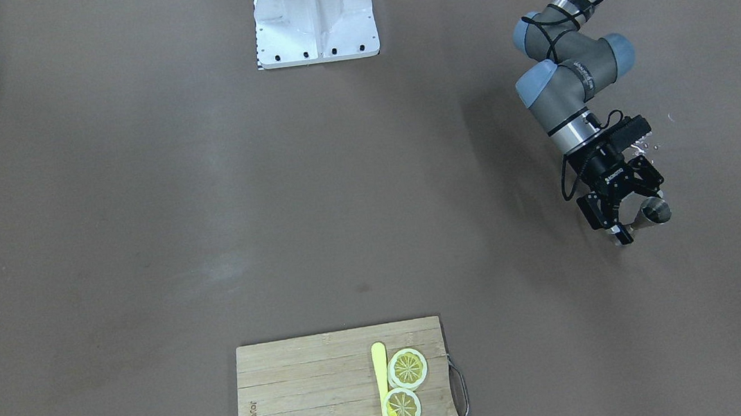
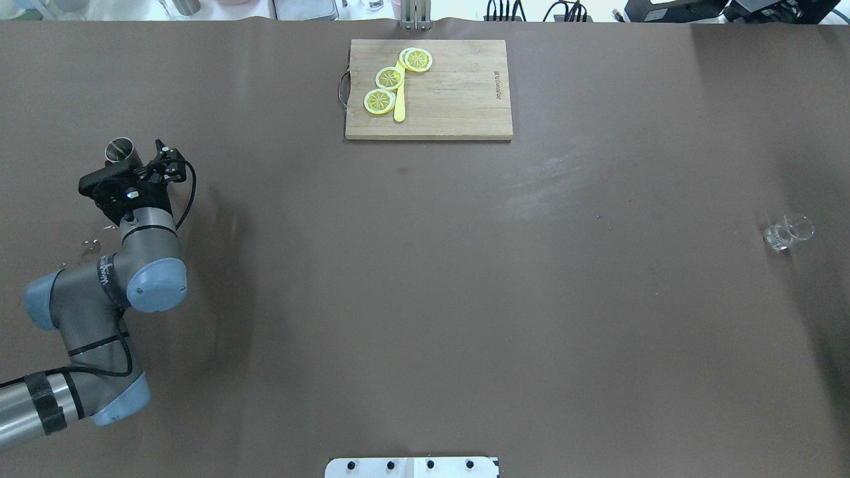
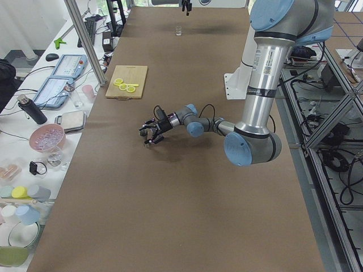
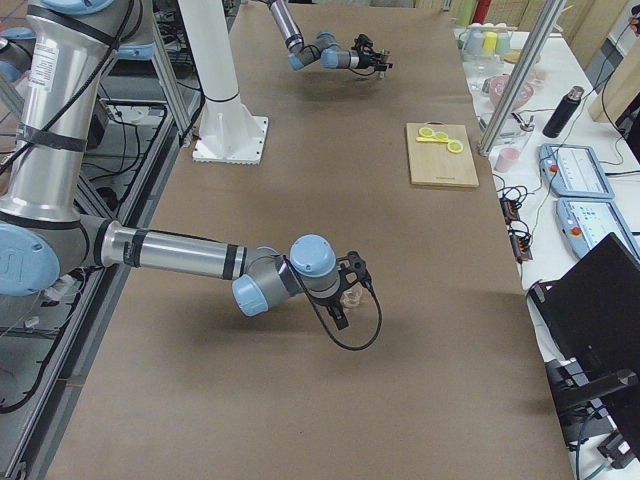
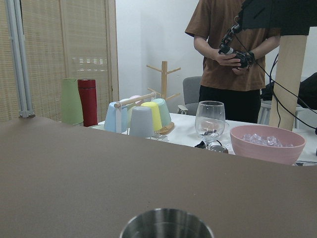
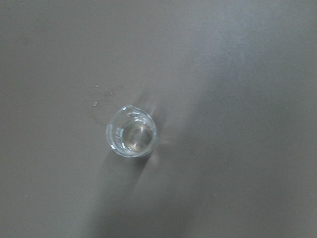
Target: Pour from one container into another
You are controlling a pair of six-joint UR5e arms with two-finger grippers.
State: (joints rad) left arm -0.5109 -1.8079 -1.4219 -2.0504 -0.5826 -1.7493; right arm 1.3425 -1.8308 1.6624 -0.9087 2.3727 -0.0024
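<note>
A steel cup [image 1: 655,210] stands upright at the table's left end, its rim [image 5: 166,225] at the bottom of the left wrist view. My left gripper [image 1: 635,219] lies level and low over the table, open around the cup [image 2: 121,149] with a finger on each side. A small clear glass [image 2: 788,232] stands far off at the table's right end and shows from straight above in the right wrist view [image 6: 131,131]. My right gripper [image 3: 185,8] hangs high over that glass [image 3: 178,30]. That gripper is open.
A wooden cutting board [image 2: 458,99] with lemon slices [image 2: 390,78] and a yellow knife [image 2: 399,106] lies at the far middle edge. Water drops [image 1: 646,147] dot the cloth beside the left arm. The white robot base [image 1: 315,26] stands at the near middle edge.
</note>
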